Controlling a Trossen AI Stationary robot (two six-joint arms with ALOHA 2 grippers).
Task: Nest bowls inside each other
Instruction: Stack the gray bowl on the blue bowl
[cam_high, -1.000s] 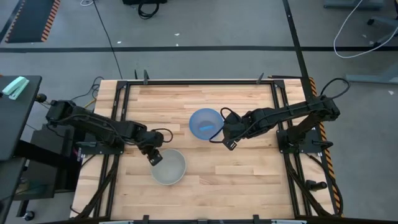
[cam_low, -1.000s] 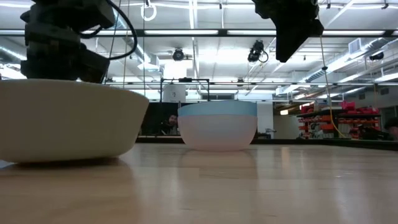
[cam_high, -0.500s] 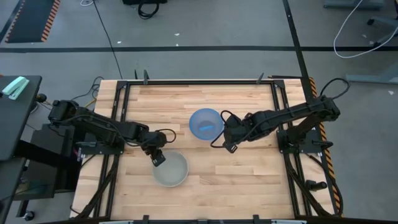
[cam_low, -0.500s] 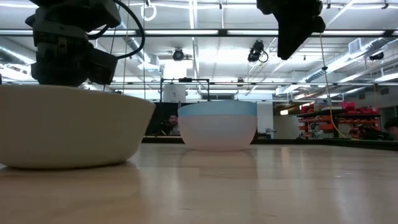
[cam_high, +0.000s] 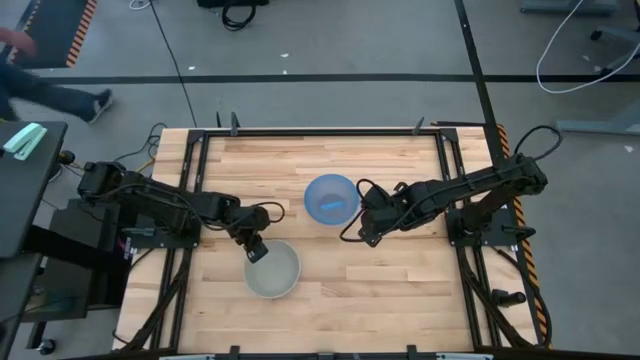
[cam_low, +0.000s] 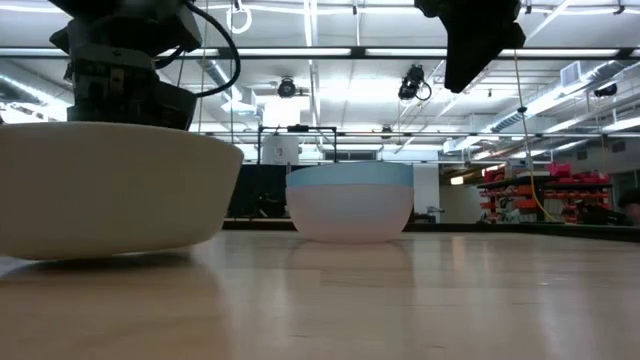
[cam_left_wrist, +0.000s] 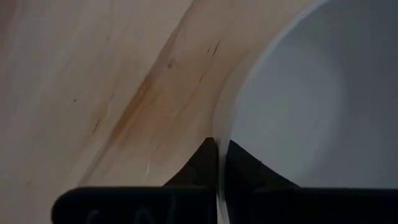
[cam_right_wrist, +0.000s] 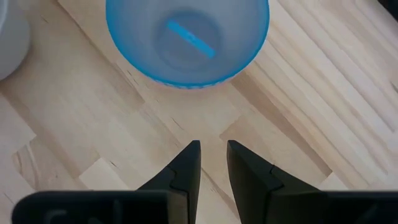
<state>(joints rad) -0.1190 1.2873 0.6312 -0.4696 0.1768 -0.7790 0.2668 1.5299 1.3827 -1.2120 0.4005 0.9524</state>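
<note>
The pale grey-white bowl (cam_high: 272, 270) sits near the table's near edge; it fills the left of the low view (cam_low: 110, 190). My left gripper (cam_high: 254, 250) is shut on its left rim. The blue bowl (cam_high: 330, 198) stands on its base at mid-table; in the low view (cam_low: 350, 205) its wall looks pale below a blue rim band. No separate salmon-pink bowl shows. My right gripper (cam_high: 365, 236) hovers narrowly open just right of and nearer than the blue bowl (cam_right_wrist: 186, 37), touching nothing. My left gripper pinches the grey-white bowl's rim (cam_left_wrist: 225, 124) on its left side, one finger inside the bowl and one outside. The fingers come from above, slanting from the table's left. In the low view the bowl is slightly tilted, its underside (cam_low: 190, 243) raised on one side.
Bare wooden table (cam_high: 400, 280) lies around both bowls, with a black frame along its edges (cam_high: 320, 131). A person's legs (cam_high: 50, 95) cross the floor beyond the far-left corner. Room fittings show behind the table in the low view.
My left gripper has just closed on the grey-white bowl's rim. The bowl has shifted a little on the table, and in the low view its underside stands higher and more tilted than half a second ago. My right gripper has crept slightly toward the near edge.
</note>
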